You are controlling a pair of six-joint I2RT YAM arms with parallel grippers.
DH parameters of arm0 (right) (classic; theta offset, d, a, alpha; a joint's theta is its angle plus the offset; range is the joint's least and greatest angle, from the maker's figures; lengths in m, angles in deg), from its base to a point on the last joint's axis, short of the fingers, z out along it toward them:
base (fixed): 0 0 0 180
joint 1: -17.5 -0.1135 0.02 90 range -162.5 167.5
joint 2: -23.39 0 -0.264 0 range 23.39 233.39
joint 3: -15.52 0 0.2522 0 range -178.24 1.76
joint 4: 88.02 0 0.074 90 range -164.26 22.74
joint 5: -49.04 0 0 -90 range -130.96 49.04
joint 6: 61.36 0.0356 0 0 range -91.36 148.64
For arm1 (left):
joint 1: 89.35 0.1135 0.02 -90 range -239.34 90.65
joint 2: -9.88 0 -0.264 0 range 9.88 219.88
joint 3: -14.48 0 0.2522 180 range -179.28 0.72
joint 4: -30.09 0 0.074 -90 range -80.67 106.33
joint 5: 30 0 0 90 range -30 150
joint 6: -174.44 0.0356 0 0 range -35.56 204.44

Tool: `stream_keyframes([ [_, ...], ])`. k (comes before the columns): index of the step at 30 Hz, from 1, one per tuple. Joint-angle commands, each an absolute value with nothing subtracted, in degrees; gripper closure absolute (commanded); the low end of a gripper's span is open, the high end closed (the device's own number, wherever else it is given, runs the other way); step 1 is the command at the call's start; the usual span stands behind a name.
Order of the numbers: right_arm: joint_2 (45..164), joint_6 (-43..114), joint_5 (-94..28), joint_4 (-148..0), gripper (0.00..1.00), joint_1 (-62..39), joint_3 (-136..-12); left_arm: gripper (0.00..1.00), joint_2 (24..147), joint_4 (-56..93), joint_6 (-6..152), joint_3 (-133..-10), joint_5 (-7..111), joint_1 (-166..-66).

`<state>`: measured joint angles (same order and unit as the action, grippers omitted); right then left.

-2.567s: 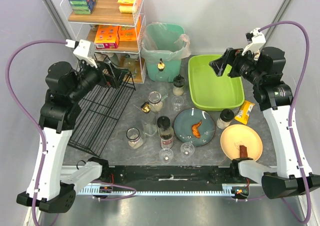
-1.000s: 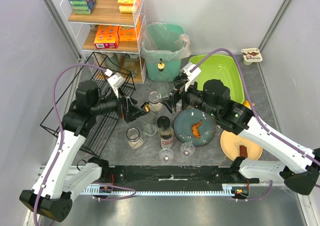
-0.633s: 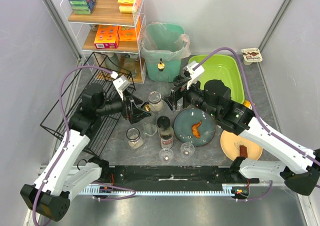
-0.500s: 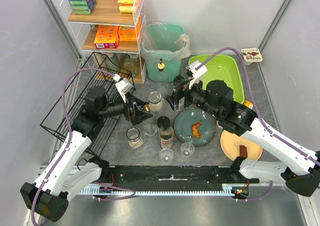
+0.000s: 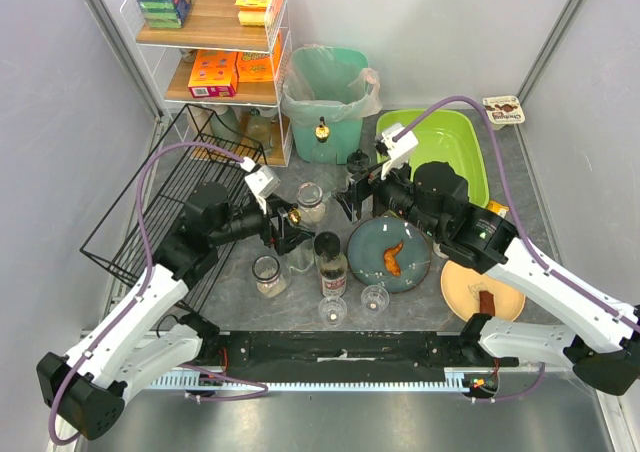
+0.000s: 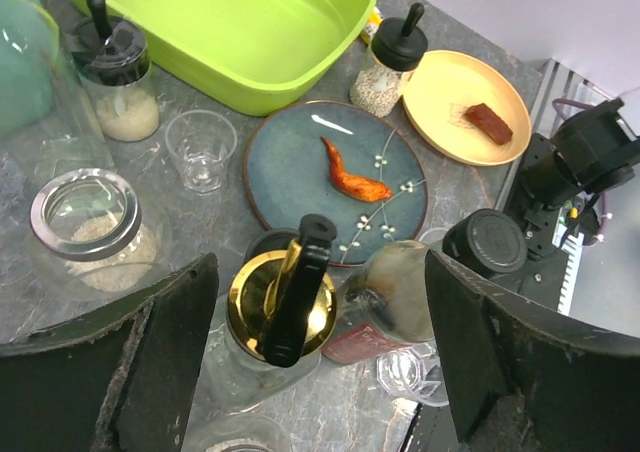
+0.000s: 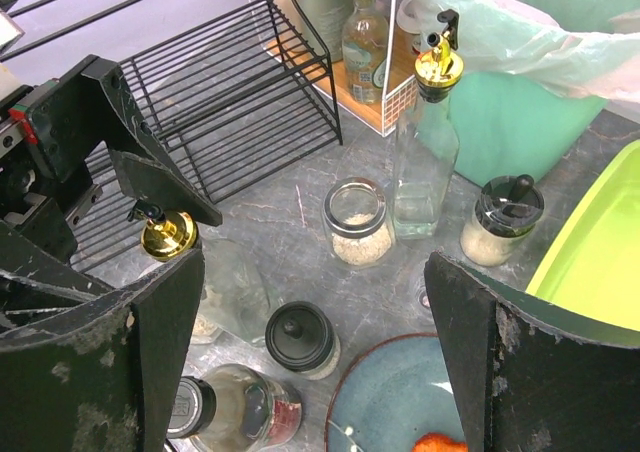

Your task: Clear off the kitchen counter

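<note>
Left wrist: L fingers (image 6: 150, 362) apart astride gold-spout bottle (image 6: 283, 312), no contact; R fingers (image 7: 100, 372) wide. Next: pinch neck, lift.

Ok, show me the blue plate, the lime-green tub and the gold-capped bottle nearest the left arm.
blue plate (image 6: 285, 167), left wrist view, bare glaze left of the food.
lime-green tub (image 5: 440, 142), top view, bare floor.
gold-capped bottle (image 6: 248, 310), left wrist view, gold cap.
</note>
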<state>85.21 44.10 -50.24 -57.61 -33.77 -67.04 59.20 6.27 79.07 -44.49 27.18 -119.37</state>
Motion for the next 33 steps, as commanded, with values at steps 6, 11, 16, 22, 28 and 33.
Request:
stream_keyframes([
  [6,85.44,43.14,-53.27,-56.24,0.02,-33.74,-67.24,0.28,57.25,8.86,81.19,-42.0,33.62,-119.84],
  [11,85.7,42.88,-53.7,-55.98,0.02,-33.57,-67.59,0.46,57.16,10.35,80.66,-41.38,35.39,-119.84],
  [16,85.71,42.79,-54.5,-55.71,0.02,-33.3,-67.41,0.58,57.69,11.15,80.31,-41.55,35.39,-119.84],
  [22,85.88,42.7,-54.85,-55.71,0.02,-33.04,-67.5,0.93,56.99,10.88,80.66,-42.87,37.23,-119.84],
  [28,86.23,42.53,-56.17,-55.36,0.02,-32.95,-68.29,0.98,56.9,7.02,81.01,-49.36,41.45,-119.84],
  [33,86.67,42.35,-56.34,-55.1,0.02,-32.95,-69.17,0.98,57.42,3.33,79.7,-56.66,46.8,-119.84],
])
